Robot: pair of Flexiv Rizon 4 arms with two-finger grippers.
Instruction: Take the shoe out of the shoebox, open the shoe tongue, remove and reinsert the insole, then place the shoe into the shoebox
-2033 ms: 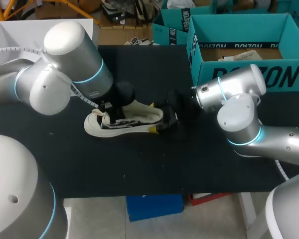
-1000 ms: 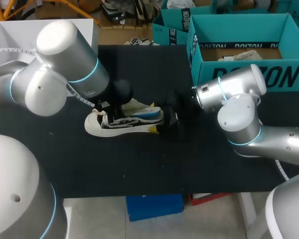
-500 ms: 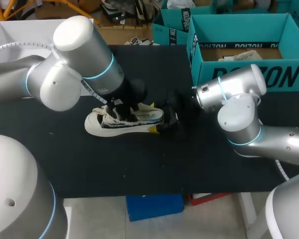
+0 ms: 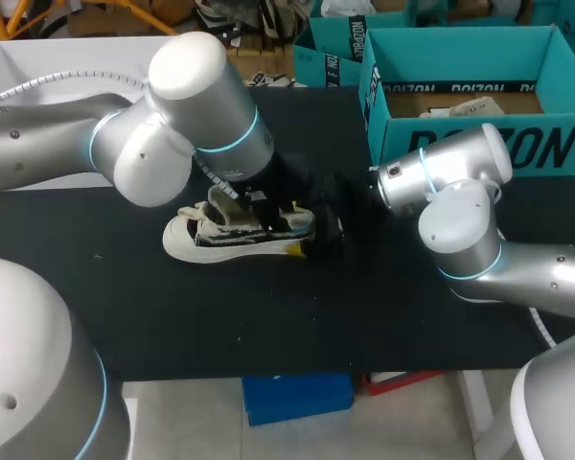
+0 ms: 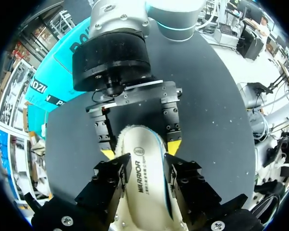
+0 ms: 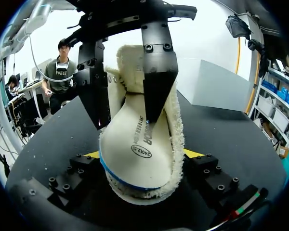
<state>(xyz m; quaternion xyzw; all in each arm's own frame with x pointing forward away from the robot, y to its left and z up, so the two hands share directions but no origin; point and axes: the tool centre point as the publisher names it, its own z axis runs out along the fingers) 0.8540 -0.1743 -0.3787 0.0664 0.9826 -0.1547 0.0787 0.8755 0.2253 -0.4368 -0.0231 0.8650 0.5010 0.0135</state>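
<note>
Lying outside shoebox (image 4: pixel 460 144), shoe (image 4: pixel 187 245) clamped by right end effector (image 6: pixel 140 154), left end effector (image 5: pixel 145 171), hold unclear

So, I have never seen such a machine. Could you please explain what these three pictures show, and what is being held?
These are two robot arms working at a black table. The wide picture, the head view, looks down from above and behind: the left arm enters at the left, the right arm at the right. The two round pictures come from a camera on each arm's wrist, looking along its claw. A white shoe lies on the table, and an open teal shoebox stands at the far right. The right claw is shut on one end of the shoe. The left claw is at the shoe's opening, by the insole. I cannot tell whether it grips.
</note>
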